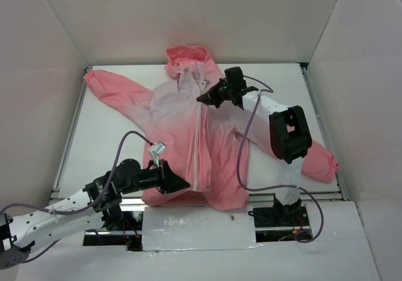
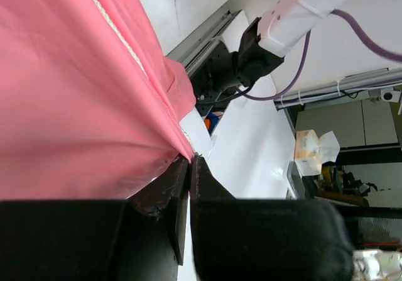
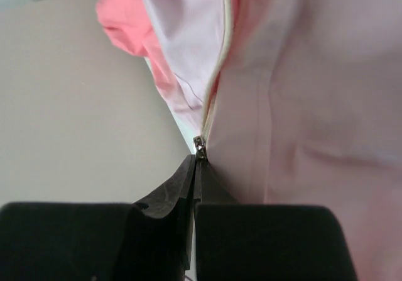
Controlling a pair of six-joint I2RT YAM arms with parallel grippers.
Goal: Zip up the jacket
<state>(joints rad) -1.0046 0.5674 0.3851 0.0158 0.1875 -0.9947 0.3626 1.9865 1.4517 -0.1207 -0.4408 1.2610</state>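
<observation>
On the white table (image 1: 107,149), inside a pen of white walls (image 1: 56,55), the jacket (image 1: 220,161) is lying face up. Its hood (image 1: 187,55) is pointing toward the far wall and its sleeves (image 1: 113,86) are spreading out to both sides. It is showing coral at the hem and sleeves, paling to lilac-white across the chest. Its white zipper (image 1: 200,143) is running down the middle of the front, joined from the hem up to the chest and parting above that toward the collar.

The right gripper (image 1: 202,97) is hanging over the chest, its fingers pressing together on the zipper pull (image 3: 199,144), just where the two tracks are meeting. The left gripper (image 1: 186,183) is pinching the bottom hem just beside the zipper's foot, with coral cloth puckering toward its tips.

Beyond the table, in the left wrist view, what looks like a tissue box (image 2: 309,152) is standing with a tissue poking out of its top.
</observation>
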